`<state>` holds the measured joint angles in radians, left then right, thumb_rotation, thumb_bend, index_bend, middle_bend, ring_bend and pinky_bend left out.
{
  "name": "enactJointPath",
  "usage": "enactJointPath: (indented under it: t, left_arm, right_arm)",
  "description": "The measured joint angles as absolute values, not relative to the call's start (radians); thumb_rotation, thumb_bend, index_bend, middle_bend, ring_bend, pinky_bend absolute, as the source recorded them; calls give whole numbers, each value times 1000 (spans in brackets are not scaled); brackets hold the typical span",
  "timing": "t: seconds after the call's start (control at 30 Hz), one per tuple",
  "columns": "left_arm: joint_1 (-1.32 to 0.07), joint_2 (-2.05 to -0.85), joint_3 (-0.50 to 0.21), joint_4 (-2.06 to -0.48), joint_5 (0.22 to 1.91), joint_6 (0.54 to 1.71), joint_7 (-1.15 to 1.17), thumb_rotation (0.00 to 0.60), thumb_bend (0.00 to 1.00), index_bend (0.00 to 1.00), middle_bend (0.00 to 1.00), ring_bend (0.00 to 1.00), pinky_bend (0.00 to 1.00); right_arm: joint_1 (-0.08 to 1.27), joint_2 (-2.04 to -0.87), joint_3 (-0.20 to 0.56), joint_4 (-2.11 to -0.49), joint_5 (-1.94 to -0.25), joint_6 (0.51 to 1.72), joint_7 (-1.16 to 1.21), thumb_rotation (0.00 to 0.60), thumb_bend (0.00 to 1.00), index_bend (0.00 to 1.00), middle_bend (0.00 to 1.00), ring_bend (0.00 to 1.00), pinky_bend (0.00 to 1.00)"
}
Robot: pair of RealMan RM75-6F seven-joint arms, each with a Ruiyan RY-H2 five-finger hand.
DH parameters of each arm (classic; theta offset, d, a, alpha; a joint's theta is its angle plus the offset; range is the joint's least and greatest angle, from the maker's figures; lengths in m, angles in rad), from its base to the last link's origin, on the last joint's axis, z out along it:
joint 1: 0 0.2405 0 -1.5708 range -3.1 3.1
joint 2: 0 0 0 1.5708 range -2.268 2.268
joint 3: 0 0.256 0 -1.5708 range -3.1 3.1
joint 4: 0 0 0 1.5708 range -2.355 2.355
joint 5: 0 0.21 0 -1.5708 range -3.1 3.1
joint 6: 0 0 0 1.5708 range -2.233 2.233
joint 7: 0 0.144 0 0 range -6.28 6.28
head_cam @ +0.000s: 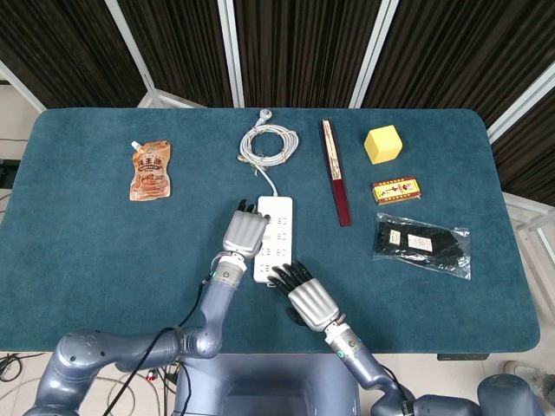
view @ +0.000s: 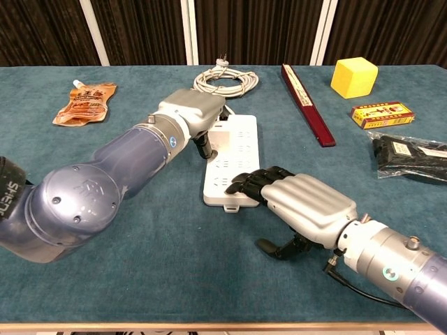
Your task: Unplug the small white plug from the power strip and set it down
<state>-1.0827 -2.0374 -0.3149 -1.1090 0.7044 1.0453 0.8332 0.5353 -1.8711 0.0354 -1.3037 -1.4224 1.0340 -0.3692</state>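
Teal cloth covers the table point(head_cam: 87, 260), the largest item in view. White power strip point(head_cam: 276, 227) lies near the table's middle, long axis running away from the robot; taken as landmark.

Left hand point(head_cam: 244, 232) sits at the strip's left edge, over its far half, knuckles up, fingers curled down against the strip's side. Whether it grips anything cannot be told; the fingertips are hidden under the palm in both views. Right hand point(head_cam: 307, 297) rests at the strip's near right corner, palm down, dark fingertips point(view: 241, 184) pressing the near end, thumb tucked below; nothing held.

Small white plug: cannot be made out for certain in either view; position cannot be told.

Beyond the strip's far end, coiled white cable point(head_cam: 268, 142), its lead running into the strip. Right of the strip, long dark red case point(head_cam: 336, 173), lying lengthwise. Further right, black packet in clear wrap point(head_cam: 422, 243), then yellow block point(head_cam: 382, 144) toward the far edge, small red-and-yellow box point(head_cam: 396, 190) between those two. Well left of the strip, orange pouch point(head_cam: 150, 171).
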Motion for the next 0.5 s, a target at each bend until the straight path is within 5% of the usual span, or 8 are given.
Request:
enactJointPath:
  t: [0.5]
  left_arm:
    - [-1070,-2036,-333,-1114,761,1064,798,600,411,752,775,297,172]
  right_arm:
    - [531,-1873,25,-1309,-1422,1032,-374,600,407,142,183,85,71]
